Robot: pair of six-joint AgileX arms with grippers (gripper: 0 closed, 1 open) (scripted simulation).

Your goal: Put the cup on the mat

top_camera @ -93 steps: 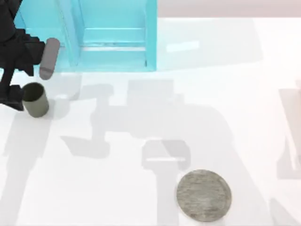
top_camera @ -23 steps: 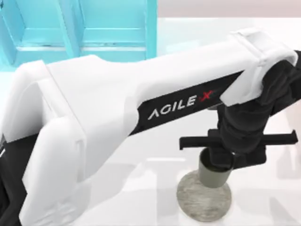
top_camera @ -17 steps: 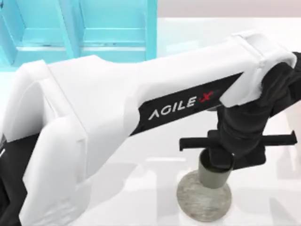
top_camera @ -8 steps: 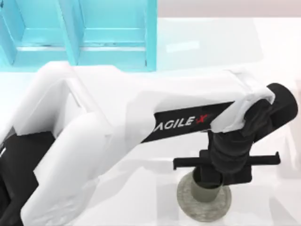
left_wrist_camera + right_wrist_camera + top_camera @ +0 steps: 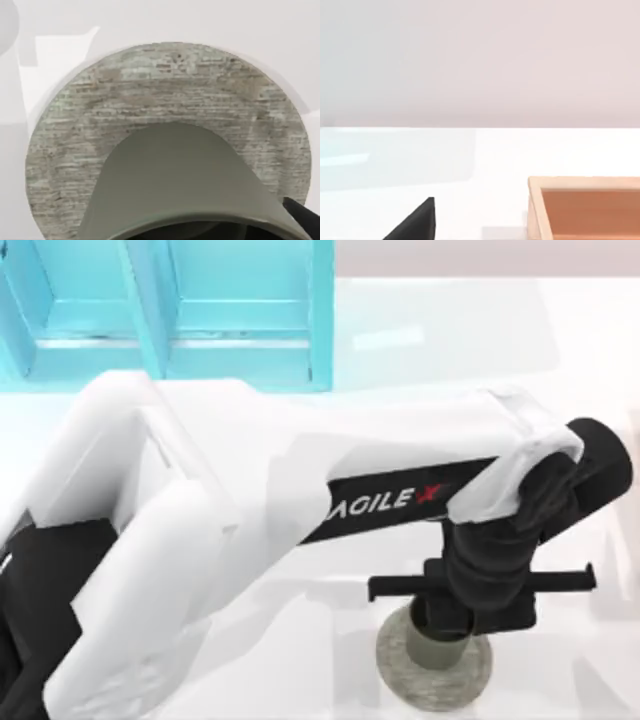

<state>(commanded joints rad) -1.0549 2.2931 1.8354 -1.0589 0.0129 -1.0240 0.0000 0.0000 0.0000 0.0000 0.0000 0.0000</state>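
The olive-grey cup (image 5: 440, 650) stands upright on the round, stone-textured mat (image 5: 420, 692) near the table's front edge, right of centre. My left arm reaches across the table, and my left gripper (image 5: 468, 608) hangs straight over the cup, shut on it near the rim. In the left wrist view the cup (image 5: 175, 180) sits close in front of the mat (image 5: 165, 85), with one dark fingertip (image 5: 304, 224) against its side. A dark part of my right gripper (image 5: 415, 225) shows in the right wrist view, low over the white table and away from the mat.
A translucent blue cabinet (image 5: 240, 320) stands at the back left of the table. A shallow wooden box (image 5: 590, 210) lies on the table ahead of the right wrist camera. My left arm's white links span the middle of the table.
Earlier the cup stood at the table's left. Over the last second my left gripper lowered it onto the mat; in the last half second nothing moved.
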